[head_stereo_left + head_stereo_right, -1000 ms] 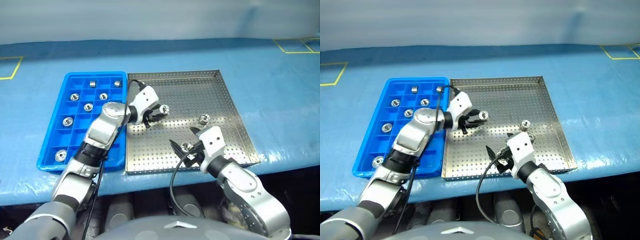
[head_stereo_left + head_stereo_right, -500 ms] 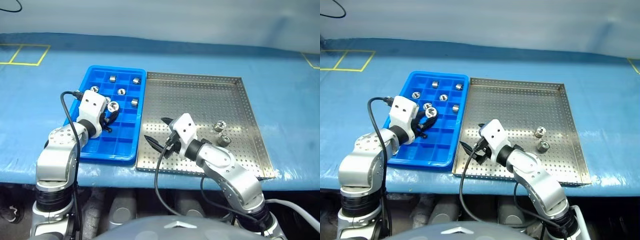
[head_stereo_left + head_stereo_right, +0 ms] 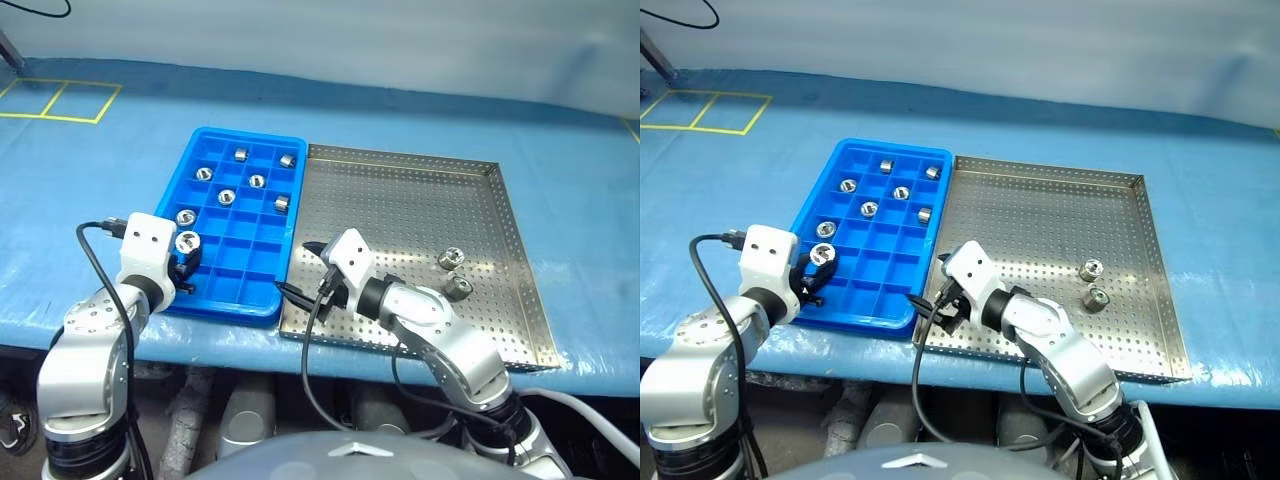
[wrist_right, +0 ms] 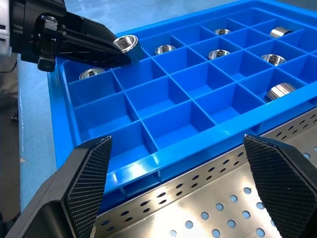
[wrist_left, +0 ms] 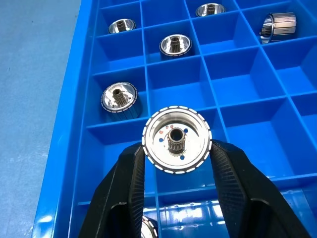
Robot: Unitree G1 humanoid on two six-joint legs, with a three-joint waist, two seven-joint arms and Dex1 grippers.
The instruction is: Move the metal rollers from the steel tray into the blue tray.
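Observation:
The blue tray [image 3: 232, 311] lies left of the steel tray [image 3: 415, 200], edge to edge. My left gripper [image 5: 177, 148] is shut on a metal roller [image 5: 177, 140], holding it just above a cell near the blue tray's near left corner [image 3: 187, 243]. Several rollers sit in the tray's farther cells, one [image 5: 119, 96] right beside the held one. Two rollers [image 3: 452, 258] [image 3: 459, 286] rest on the steel tray's right side. My right gripper [image 3: 300, 270] stands open over the steel tray's near left edge, facing the blue tray, with nothing between its fingers [image 4: 91, 171].
Both trays rest on a blue-covered table whose front edge runs just below them. Yellow tape squares [image 3: 60, 100] mark the far left. Black cables hang from both wrists. Much of the steel tray's perforated floor is bare.
The camera has shifted. My left gripper has carried its roller from the steel tray across to the blue tray's near left cells. My right gripper, open throughout, has moved left to the steel tray's near left edge.

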